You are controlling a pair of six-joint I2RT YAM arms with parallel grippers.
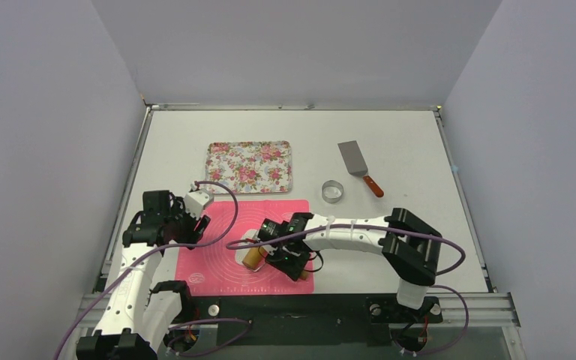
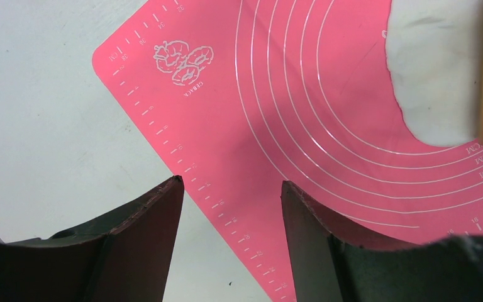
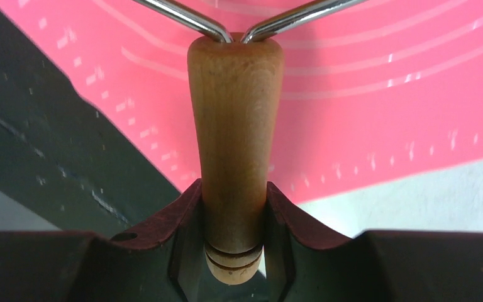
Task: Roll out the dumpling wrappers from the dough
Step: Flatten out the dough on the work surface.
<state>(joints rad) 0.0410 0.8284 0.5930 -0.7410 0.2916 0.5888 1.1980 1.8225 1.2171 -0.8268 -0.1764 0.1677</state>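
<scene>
At the near edge of the pink silicone mat (image 2: 289, 94) my right gripper (image 3: 234, 195) is clamped tight on the roller's smooth tapered wooden handle (image 3: 234, 126), my left gripper (image 2: 231, 184) hangs wide open and empty over the mat's left edge, the soft white dough sheet (image 2: 434, 69) lies flattened mid-mat, and the floral tray (image 1: 249, 166) sits just beyond the mat.

Overhead, wrist close-ups; common pink mat (image 1: 292, 210)

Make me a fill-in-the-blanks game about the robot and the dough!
1. The right gripper holds the roller by its wooden ____.
2. The dough lies on a ____ mat.
3. The left gripper is ____ and holds nothing.
Missing words: handle; pink; open.
</scene>
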